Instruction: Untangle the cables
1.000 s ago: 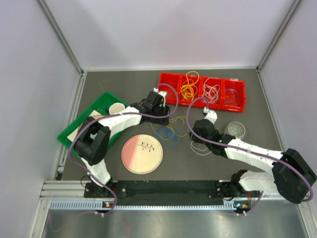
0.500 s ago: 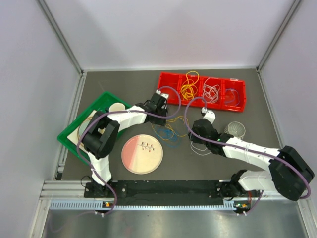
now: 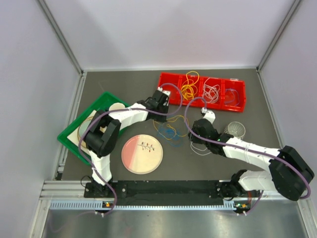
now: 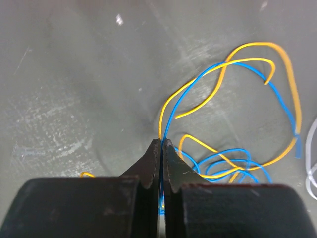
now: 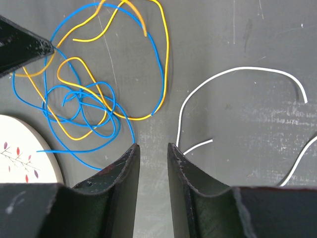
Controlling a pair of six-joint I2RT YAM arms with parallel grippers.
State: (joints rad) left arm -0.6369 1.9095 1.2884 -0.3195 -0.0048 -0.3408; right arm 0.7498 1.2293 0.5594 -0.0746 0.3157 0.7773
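Observation:
A tangle of blue cable (image 4: pixel 233 64) and yellow cable (image 4: pixel 290 74) lies on the dark table, seen mid-table from above as the tangle (image 3: pixel 169 131). My left gripper (image 4: pixel 161 140) is shut at the tangle's far left edge, with a blue and a yellow strand pinched between its tips. A white cable (image 5: pixel 247 69) curves apart on the right. My right gripper (image 5: pixel 152 145) is open over bare table between the tangle and the white cable, with nothing between its fingers. From above it is at the right gripper (image 3: pixel 192 138).
A pink-and-white plate (image 3: pixel 142 154) lies near the tangle's front left. A red compartment tray (image 3: pixel 171 82) at the back holds more yellow and white cables. A green tray (image 3: pixel 74 131) sits at the left, a clear cup (image 3: pixel 236 130) at the right.
My left gripper has gone from open to shut on the blue and yellow strands, and its arm has shifted slightly toward the far right. The right arm has barely moved.

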